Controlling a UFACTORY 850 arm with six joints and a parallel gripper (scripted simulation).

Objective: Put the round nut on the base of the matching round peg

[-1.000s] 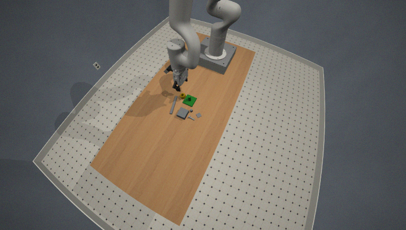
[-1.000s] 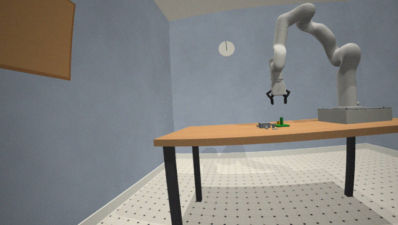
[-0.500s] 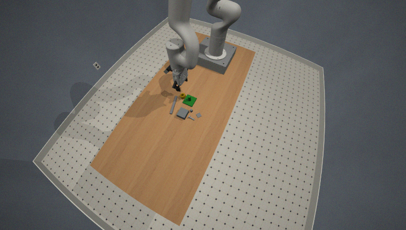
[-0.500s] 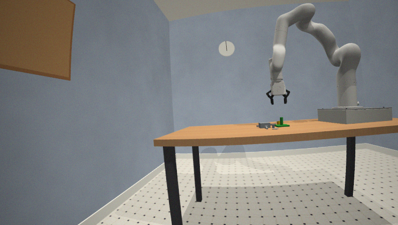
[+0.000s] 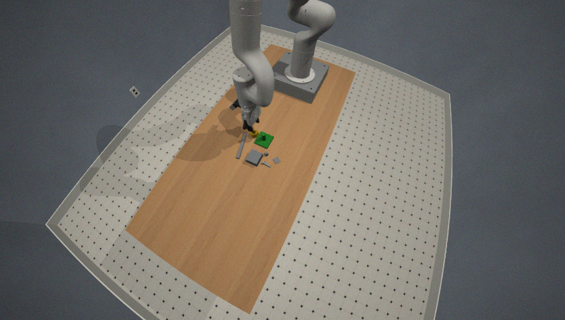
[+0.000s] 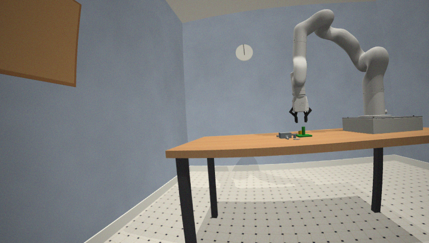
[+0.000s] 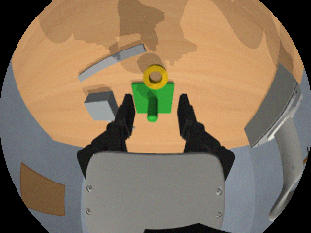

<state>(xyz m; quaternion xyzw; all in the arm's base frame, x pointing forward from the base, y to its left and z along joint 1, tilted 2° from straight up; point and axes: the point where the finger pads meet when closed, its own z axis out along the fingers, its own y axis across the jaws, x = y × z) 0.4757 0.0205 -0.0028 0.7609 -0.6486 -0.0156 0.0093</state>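
From my end, the round nut (image 7: 155, 77) is a small yellow ring with a clear hole through the middle, lying flat on the wooden table (image 5: 222, 222). It sits right at the edge of the green base (image 7: 167, 97), on the left side in the top view, not on the peg. The round peg (image 7: 152, 105) is a short green cylinder standing upright from that flat green square.

The gripper (image 6: 300, 119) hangs above the table, pointing straight down, well off the surface in the side view. Its 2 black fingers are partly spread with nothing between them; in the wrist view the peg and nut show up in the gap between them, down below.

Count of stuff on the table: 1 yellow nut, 1 green peg on 1 base, 1 long grey bar (image 5: 240, 145), 1 chunky grey block (image 5: 253, 157), 1 small flat grey square (image 5: 276, 160), and 2 tiny grey bits (image 5: 266, 163) next to the block that I can't make out properly. All the grey pieces sit just beside the green base.
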